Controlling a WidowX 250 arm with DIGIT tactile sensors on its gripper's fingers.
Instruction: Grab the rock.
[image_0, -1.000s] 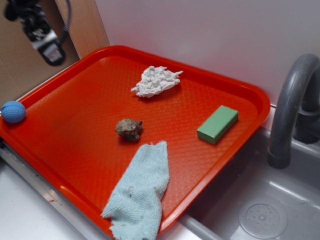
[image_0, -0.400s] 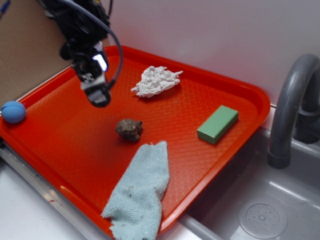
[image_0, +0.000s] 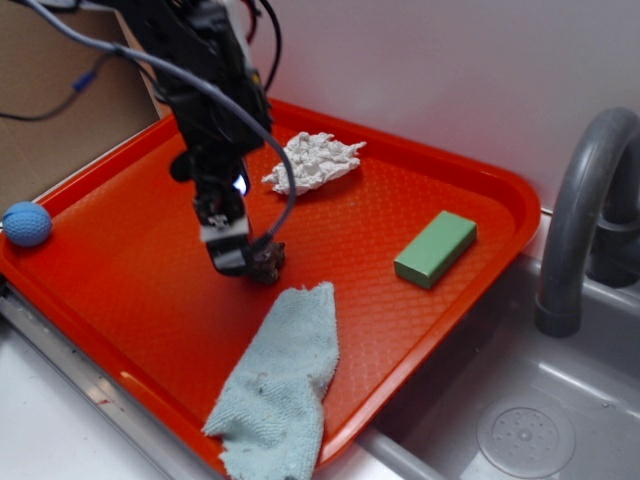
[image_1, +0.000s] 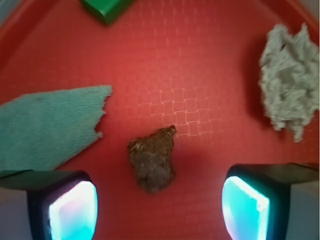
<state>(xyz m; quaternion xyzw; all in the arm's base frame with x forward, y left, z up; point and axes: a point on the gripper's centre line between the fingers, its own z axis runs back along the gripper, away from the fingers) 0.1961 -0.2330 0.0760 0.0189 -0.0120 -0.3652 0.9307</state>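
Now the hand (image_1: 159, 200) stands wide open, its two lit pads (image_1: 75, 210) to either side of the rock (image_1: 152, 159) with clear tray showing between each pad and the stone. That spread makes sense: the stone is lumpy and uneven, so a generous gap lets the pads come down past its widest part without knocking it aside. Nothing is held yet.

From the exterior view the hand (image_0: 232, 258) is over the tray (image_0: 470, 170), and the rock (image_0: 268, 262) peeks out just beside it, near the tray's middle. Whether the fingertips touch the tray floor I cannot tell.

The rock lies alone on bare red plastic, apart from the cloth (image_1: 47, 125), whose torn corner points toward it but stops short. So the pad on that side should close without catching the fabric. The white lump (image_1: 290, 82) and green block (image_1: 106, 7) sit well apart and play no part. A blue ball (image_0: 27, 224) rests at the tray's far left edge.

By my judgement the approach is nearly done; what remains is to lower by whatever distance is left and close on the stone. Its narrow, tapered shape may let it twist or pop out as the pads squeeze.
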